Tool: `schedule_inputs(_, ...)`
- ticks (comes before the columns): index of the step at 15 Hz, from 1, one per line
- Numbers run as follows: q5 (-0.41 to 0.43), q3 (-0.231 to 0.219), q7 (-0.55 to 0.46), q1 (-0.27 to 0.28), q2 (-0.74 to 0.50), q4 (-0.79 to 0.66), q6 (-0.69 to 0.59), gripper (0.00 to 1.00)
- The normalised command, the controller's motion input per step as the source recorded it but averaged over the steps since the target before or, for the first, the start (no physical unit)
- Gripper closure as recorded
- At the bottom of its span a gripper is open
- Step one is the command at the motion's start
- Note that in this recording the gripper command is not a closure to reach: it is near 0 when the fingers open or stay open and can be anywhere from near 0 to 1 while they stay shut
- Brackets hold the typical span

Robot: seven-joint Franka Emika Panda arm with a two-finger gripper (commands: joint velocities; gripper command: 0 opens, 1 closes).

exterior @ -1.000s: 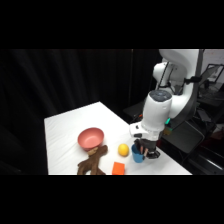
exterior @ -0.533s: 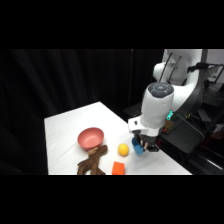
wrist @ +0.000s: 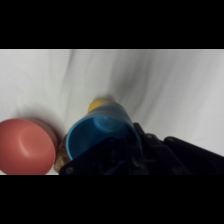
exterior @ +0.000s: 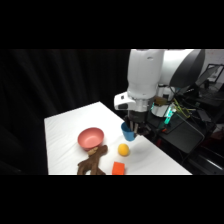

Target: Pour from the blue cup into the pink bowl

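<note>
The blue cup (exterior: 127, 132) hangs off the table, right of the pink bowl (exterior: 91, 138) and just above the yellow ball (exterior: 123, 149). My gripper (exterior: 132, 130) comes down from above and is shut on the cup's rim. In the wrist view the blue cup (wrist: 98, 136) fills the centre with its mouth facing the camera, and no contents can be made out inside. There my gripper (wrist: 120, 147) shows as black linkage at the cup's near side. The pink bowl (wrist: 25, 147) lies at the lower left, apart from the cup.
A brown lumpy toy (exterior: 92, 161) lies in front of the bowl, with an orange block (exterior: 118, 168) beside it near the table's front edge. The yellow ball (wrist: 100, 105) peeks out behind the cup. Dark equipment (exterior: 182, 132) stands off the table's right side.
My gripper has risen with the blue cup, lifting it off the table, and has shifted a little left toward the bowl. The ball, block, toy and bowl have stayed put.
</note>
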Motion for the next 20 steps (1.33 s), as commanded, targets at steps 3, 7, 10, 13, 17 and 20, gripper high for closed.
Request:
schedule_inputs(3,0.455,-0.033,-0.95,-0.314,0.1,0.36,-0.23,0.08)
schedule_inputs(7,0.607,0.09,-1.0,-0.396,0.25,0.6,-0.42,0.09)
schedule_inputs(10,0.537,0.019,-1.0,-0.467,0.38,0.67,-0.58,0.09)
schedule_inputs(13,0.443,-0.142,-0.89,-0.303,0.51,0.68,-0.69,0.14)
schedule_inputs(17,0.356,-0.023,-0.58,-0.231,0.6,0.7,-0.67,0.18)
schedule_inputs(20,0.327,0.058,-0.33,-0.163,0.48,0.64,-0.69,0.17)
